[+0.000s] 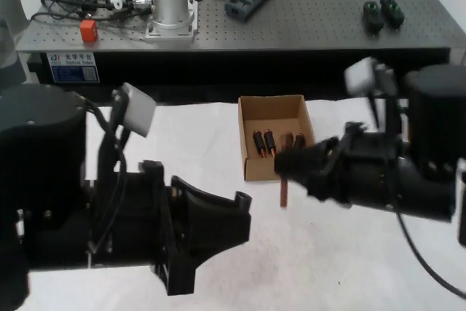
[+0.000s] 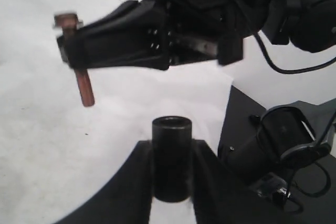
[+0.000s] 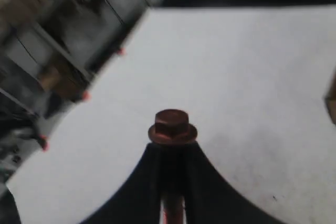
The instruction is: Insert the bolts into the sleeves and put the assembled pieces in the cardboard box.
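Cardboard box [image 1: 271, 111] with assembled pieces [image 1: 259, 143] inside

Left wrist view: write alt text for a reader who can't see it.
The left gripper holds a black sleeve upright between its jaws, open end up. The right gripper holds a copper bolt head-up, shank pointing down, above and to one side of the sleeve, not in it, over a white cloth.

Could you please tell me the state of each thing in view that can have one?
Left gripper: shut on the sleeve.
Sleeve: upright, bore empty.
Right gripper: shut on the bolt.
Bolt: head up, not yet inserted.
Cardboard box: open, holding several pieces.
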Action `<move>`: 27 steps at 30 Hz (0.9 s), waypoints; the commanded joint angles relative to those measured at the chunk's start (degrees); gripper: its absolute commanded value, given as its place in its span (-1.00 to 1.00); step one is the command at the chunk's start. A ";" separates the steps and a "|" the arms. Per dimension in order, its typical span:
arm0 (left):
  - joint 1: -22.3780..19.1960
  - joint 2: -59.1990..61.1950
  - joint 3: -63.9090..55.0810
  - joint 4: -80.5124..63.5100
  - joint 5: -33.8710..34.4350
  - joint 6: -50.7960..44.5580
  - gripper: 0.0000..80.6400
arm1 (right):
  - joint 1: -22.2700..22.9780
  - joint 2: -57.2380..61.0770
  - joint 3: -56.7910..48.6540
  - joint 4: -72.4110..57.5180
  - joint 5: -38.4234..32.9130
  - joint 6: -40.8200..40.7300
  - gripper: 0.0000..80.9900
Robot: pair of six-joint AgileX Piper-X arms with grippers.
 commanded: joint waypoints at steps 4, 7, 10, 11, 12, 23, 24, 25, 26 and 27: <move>-1.60 8.08 -0.05 -12.48 7.27 -0.21 -0.99 | -0.32 -2.55 5.83 -23.93 -6.09 21.15 -0.95; -2.65 9.85 -0.05 -15.70 7.27 -0.21 -0.99 | -0.32 -2.55 6.46 -27.81 -6.08 23.11 -0.95; -2.69 10.57 -0.05 -15.87 7.27 -0.51 -0.99 | -0.32 -2.55 6.44 -28.06 -6.98 23.10 -0.95; -2.69 10.64 -0.05 -15.87 7.27 -0.78 -0.99 | -0.32 -2.55 6.44 -28.04 -8.10 23.27 -0.95; -2.69 10.62 -0.05 -15.87 7.15 -0.76 -0.99 | -0.32 -2.55 6.44 -28.04 -9.07 23.58 -0.95; -2.69 10.62 -0.05 -16.28 5.69 -0.76 -0.99 | -0.32 -2.55 6.44 -27.94 -15.79 26.43 -0.95; -2.69 10.62 -0.05 -16.47 5.69 -0.76 -0.99 | -0.32 -2.55 6.44 -27.94 -15.79 26.43 -0.95; -2.69 10.62 -0.05 -16.79 5.69 -0.76 -0.99 | -0.32 -2.55 6.44 -27.75 -15.79 26.43 -0.95; -2.69 10.62 -0.05 -17.10 5.69 -0.76 -0.99 | -0.32 -2.55 6.44 -27.40 -15.84 26.43 -0.95; -2.69 10.62 -0.05 -17.63 5.69 -0.76 -0.99 | -0.32 -2.55 6.44 -26.88 -16.04 26.43 -0.95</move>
